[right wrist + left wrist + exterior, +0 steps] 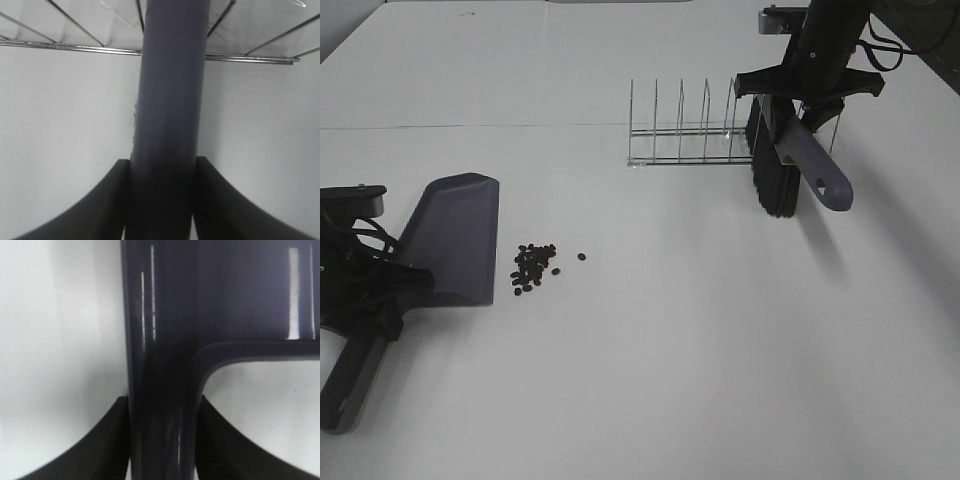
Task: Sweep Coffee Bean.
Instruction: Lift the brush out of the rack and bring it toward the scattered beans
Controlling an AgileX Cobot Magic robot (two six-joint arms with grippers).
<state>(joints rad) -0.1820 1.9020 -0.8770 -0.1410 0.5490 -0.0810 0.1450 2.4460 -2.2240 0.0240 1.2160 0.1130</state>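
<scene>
High view only: here you see the white table (pixel 670 380) as a whole, with the coffee bean (pixel 533 266), the dustpan (pixel 455 240), the brush (pixel 775 175) and the wire rack (pixel 685 130) all together; neither wrist view shows you any bean
Left wrist view only: from close, the dark handle of the dustpan (pixel 160 365) runs between two black fingers (pixel 100 450), with white table on both sides
Right wrist view only: the grey-purple handle of the brush (pixel 170 100) passes between the fingers (pixel 95 205), and thin rods of the wire rack (pixel 65 46) cross behind it
Left gripper (pixel 375 280): clamped on the dustpan handle, one finger pressed on each side; it sits at the left edge of the table
Right gripper (pixel 807 90): clamped on the brush handle; the brush hangs in front of the right end of the wire rack, bristles pointing down; you cannot tell if their tips touch the table
Coffee bean: a loose dark cluster on the bare table, just beside the mouth edge of the dustpan and not inside it; a single bean (pixel 582 257) lies a little apart, on the side away from the dustpan
Bean and left gripper: near; the pan of the dustpan lies between them
Bean and right gripper: well apart; the cluster is on the left half, the brush on the far right, with bare table between
</scene>
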